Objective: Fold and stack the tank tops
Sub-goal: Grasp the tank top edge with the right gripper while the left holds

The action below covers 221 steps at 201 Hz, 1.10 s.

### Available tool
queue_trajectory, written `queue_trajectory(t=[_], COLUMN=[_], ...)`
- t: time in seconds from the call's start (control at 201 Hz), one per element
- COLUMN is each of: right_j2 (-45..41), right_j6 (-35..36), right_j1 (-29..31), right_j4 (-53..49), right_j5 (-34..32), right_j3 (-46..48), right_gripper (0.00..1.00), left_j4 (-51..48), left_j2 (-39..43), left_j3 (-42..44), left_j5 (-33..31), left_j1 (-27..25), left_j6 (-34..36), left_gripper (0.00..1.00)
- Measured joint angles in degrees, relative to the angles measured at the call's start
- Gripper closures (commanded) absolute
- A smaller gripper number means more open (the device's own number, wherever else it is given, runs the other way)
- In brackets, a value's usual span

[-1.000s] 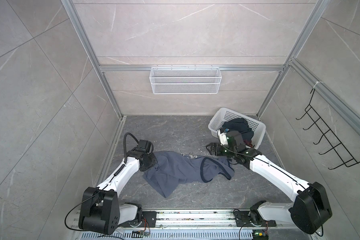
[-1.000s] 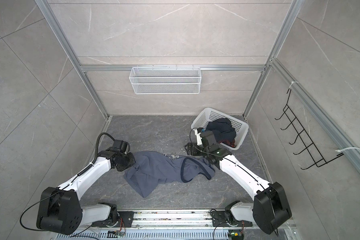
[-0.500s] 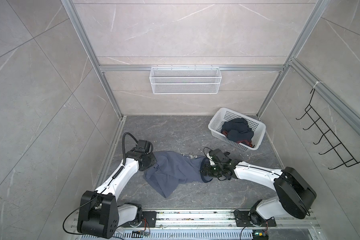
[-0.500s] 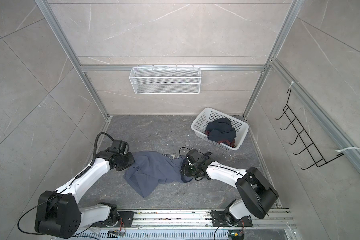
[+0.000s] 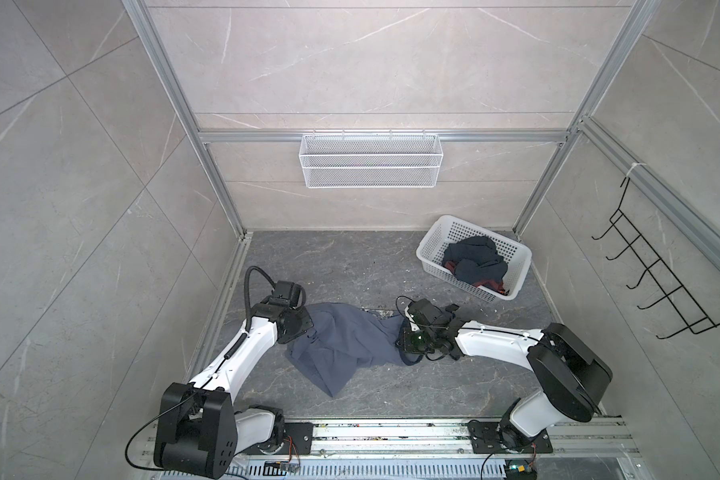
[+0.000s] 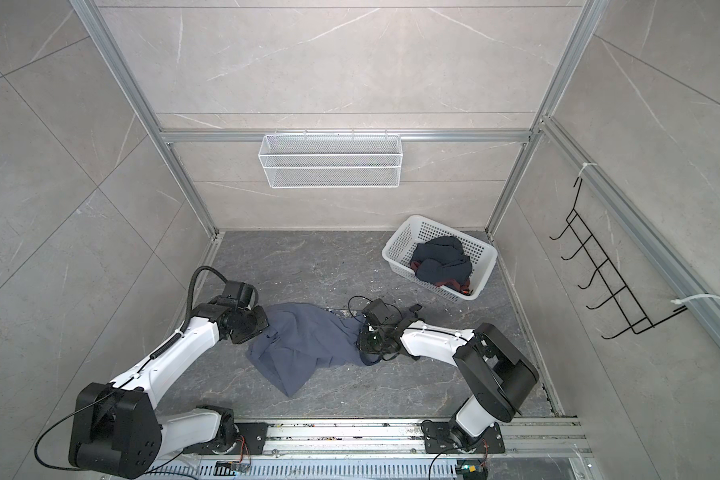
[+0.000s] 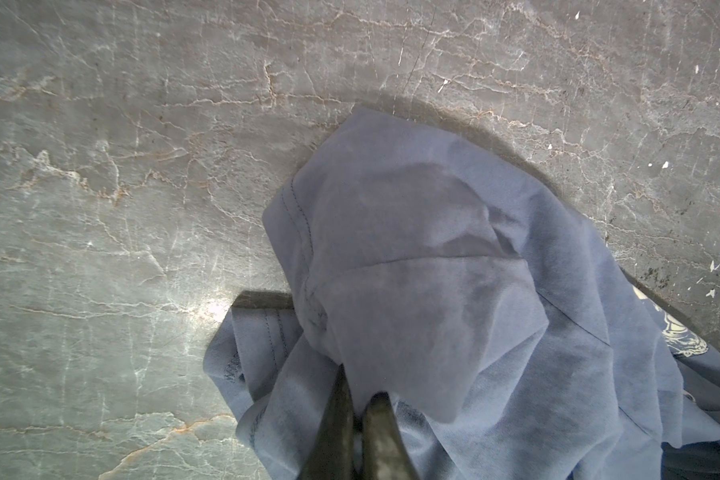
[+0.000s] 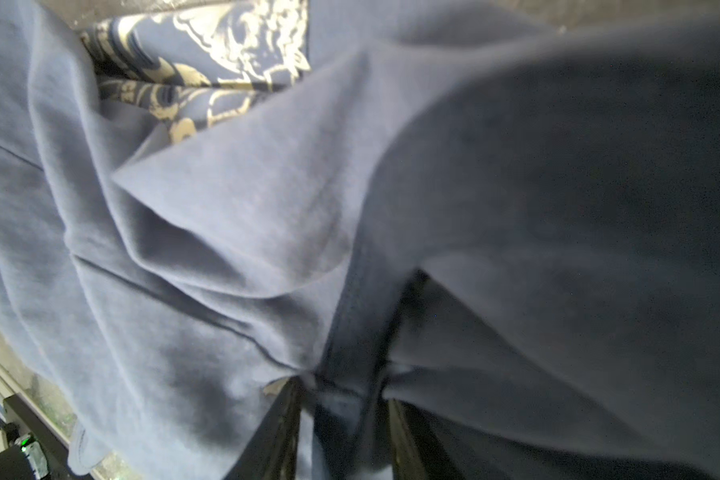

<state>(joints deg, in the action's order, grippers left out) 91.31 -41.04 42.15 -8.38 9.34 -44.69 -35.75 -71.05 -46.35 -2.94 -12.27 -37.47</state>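
Note:
The slate-blue tank top (image 5: 341, 349) (image 6: 304, 345) lies crumpled on the dark floor between my arms. Its pale printed graphic (image 8: 208, 62) shows in the right wrist view. My left gripper (image 5: 308, 332) (image 7: 360, 386) is shut on a bunched fold at the top's left edge (image 7: 433, 270). My right gripper (image 5: 404, 345) (image 8: 341, 390) is at the top's right end, its jaws still apart with a seamed fold of blue cloth (image 8: 225, 228) between them. The dark navy tank top (image 5: 472, 259) (image 6: 441, 259), showing some maroon, lies heaped in the white basket (image 5: 429, 245).
The white perforated basket (image 6: 395, 245) stands at the back right of the floor. A white wire shelf (image 5: 370, 166) hangs on the back wall and a black hook rack (image 5: 657, 282) on the right wall. The arms' base rail (image 5: 391, 432) runs along the front.
My right arm swung from beside the basket down to the blue top's right end and its jaws narrowed round the cloth. That end has bunched leftward. The left gripper kept its hold.

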Motion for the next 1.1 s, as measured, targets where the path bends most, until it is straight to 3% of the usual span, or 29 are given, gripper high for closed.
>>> queue_trajectory(t=[0.1,0.453,0.597,0.707,1.1], right_j2=[-0.1,-1.9,-1.7,-2.0,-2.6], right_j6=[0.6,1.8,1.3,1.3,-0.1], right_j1=[1.0,2.1,3.2,4.7,6.7], right_j4=[-1.6,-4.3,-7.2,-10.2,-11.3], right_j5=[-2.4,-5.9,-8.9,-13.1,-14.3], right_j3=[-1.4,-2.8,-4.0,-5.5,-6.3], right_gripper=[0.48,0.54,0.43,0.42,0.56], left_j4=[-0.1,-0.3,-0.3,-0.3,-0.3], left_j2=[0.4,1.3,1.3,1.3,1.3], left_j3=[0.0,0.0,0.0,0.0,0.1], left_j5=[-0.1,-1.0,-1.0,-1.1,-1.1], left_j1=[0.0,0.0,0.0,0.0,0.0], left_j6=[0.0,0.0,0.0,0.0,0.0], left_gripper=[1.00,1.00,1.00,1.00,1.00])
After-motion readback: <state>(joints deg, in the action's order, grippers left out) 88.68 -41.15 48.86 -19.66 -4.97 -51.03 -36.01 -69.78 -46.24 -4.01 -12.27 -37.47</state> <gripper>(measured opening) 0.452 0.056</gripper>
